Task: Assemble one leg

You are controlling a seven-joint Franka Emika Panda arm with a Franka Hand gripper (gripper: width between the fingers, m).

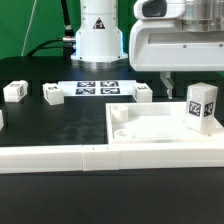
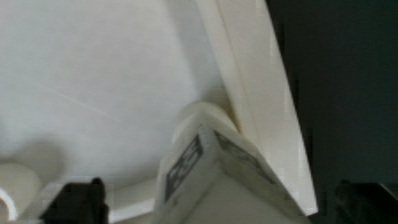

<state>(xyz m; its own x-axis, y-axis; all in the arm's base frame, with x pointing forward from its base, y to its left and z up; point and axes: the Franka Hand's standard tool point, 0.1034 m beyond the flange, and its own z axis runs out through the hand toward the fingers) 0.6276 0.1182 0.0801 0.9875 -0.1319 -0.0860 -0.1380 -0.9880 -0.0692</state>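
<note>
One leg [image 1: 202, 107], a small white post with a black-and-white tag, stands upright on the near right corner of the large white square panel [image 1: 150, 128]. My gripper [image 1: 198, 76] hangs just above it, its white body filling the upper right of the exterior view. In the wrist view the leg [image 2: 222, 165] sits between the two dark fingertips of my gripper [image 2: 222, 205], with a gap on each side. The jaws are open and hold nothing. The panel [image 2: 107, 80] fills the wrist view behind the leg.
Three more legs lie on the black table: two [image 1: 14, 90] [image 1: 52, 94] at the exterior view's left, one [image 1: 143, 93] behind the panel. The marker board [image 1: 97, 88] lies before the robot base. A white rail [image 1: 90, 158] runs along the front.
</note>
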